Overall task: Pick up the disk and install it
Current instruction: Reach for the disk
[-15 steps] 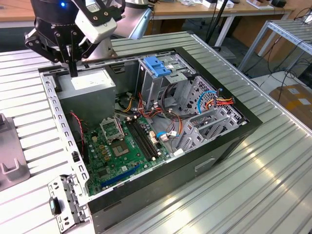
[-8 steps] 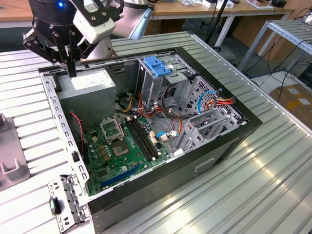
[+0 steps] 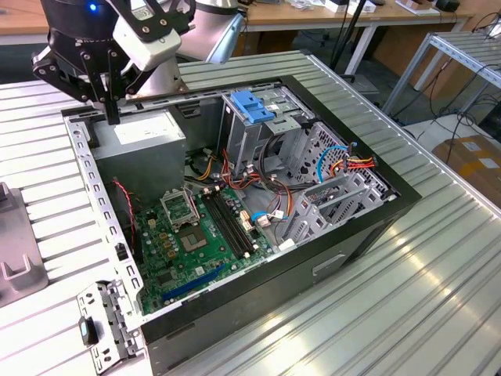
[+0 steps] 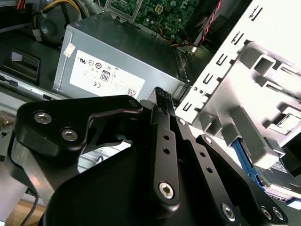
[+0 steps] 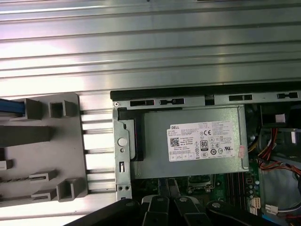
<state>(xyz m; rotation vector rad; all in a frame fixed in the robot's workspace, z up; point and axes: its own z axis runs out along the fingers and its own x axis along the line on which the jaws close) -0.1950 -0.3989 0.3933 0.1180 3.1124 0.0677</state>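
The disk [image 4: 278, 181] lies in a grey slotted holder [image 4: 254, 94] outside the computer case. Its grey metal face and light-blue carrier edge [image 4: 243, 159] peek out from under the holder's tabs. In the first wrist view the same blue edge [image 5: 9, 107] shows at the holder's [image 5: 42, 150] end. My gripper [image 3: 112, 108] hangs over the case's corner, above the silver power supply [image 3: 145, 135], apart from the disk. Its black fingers [image 4: 162, 101] stand together with nothing between them.
The open case [image 3: 258, 204] lies on a ribbed metal table [image 3: 407, 298], with the green motherboard [image 3: 196, 235], loose cables and a drive cage with a bright-blue latch [image 3: 252, 106]. A small metal bracket [image 3: 106, 321] sits by the case's near corner.
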